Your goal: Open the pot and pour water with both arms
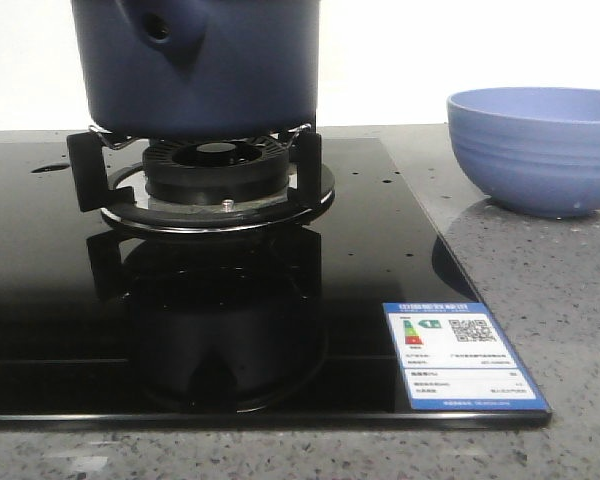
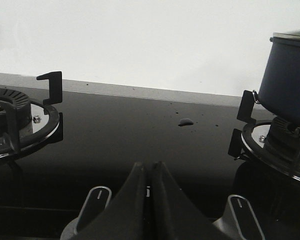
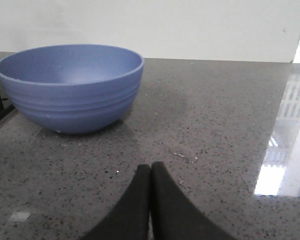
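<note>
The dark navy-blue pot (image 1: 200, 65) stands on the burner's black supports at the top of the front view, its stubby handle with a round hole (image 1: 160, 30) facing me. Its top is cut off, so no lid shows there. In the left wrist view the pot (image 2: 287, 80) is at the edge, with a grey rim at its top. My left gripper (image 2: 150, 165) is shut and empty, low over the black glass hob, well apart from the pot. My right gripper (image 3: 151, 167) is shut and empty over the grey counter, short of the bowl. Neither gripper shows in the front view.
A light-blue ribbed bowl (image 1: 535, 150) stands empty on the speckled grey counter right of the hob, and shows in the right wrist view (image 3: 70, 87). A second burner (image 2: 15, 120) lies on the hob's other side. An energy label (image 1: 465, 355) sticks to the hob's front corner. A water drop (image 2: 185, 121) lies on the glass.
</note>
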Controlling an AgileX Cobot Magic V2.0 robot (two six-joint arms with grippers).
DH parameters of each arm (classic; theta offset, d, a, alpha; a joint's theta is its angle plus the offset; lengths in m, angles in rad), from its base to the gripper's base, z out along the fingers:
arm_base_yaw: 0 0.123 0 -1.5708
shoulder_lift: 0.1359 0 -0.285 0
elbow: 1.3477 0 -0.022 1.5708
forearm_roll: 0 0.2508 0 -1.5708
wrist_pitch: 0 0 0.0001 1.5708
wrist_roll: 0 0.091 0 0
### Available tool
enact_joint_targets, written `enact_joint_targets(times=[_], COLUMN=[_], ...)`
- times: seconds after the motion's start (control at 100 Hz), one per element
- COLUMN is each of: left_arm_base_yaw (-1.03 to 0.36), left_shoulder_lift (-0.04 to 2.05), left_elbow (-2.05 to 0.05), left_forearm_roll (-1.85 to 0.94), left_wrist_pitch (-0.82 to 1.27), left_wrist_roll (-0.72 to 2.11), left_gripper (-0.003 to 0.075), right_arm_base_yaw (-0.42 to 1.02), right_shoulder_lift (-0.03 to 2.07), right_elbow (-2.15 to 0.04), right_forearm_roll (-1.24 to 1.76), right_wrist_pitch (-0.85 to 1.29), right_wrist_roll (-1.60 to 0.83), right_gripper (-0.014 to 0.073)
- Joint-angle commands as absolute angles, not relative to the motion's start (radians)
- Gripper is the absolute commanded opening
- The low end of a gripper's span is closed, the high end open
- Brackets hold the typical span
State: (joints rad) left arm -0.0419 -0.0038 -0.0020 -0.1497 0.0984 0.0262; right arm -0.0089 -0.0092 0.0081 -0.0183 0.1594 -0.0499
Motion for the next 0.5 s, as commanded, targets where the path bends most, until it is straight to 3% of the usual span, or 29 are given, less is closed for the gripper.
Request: enact_joint_targets(times=[0.0, 0.49], left_arm_base_yaw=[-0.050, -0.050], left_shoulder_lift=[-0.030, -0.030], left_elbow=[0.033, 0.033], left_forearm_roll=[-0.151, -0.151], left_wrist_pitch=[0.030, 0.030], left_wrist_roll=[0.017, 0.017], left_gripper=[-0.0020, -0.0020], right_arm_base_yaw=[-0.017, -0.017], right_shoulder_lift=[-0.027, -0.027], right_elbow=[0.033, 0.033], right_forearm_roll=[-0.027, -0.027], right_wrist_pitch=[0.089, 0.089], right_wrist_roll=[-0.049, -0.049], right_gripper=[-0.0062, -0.0062])
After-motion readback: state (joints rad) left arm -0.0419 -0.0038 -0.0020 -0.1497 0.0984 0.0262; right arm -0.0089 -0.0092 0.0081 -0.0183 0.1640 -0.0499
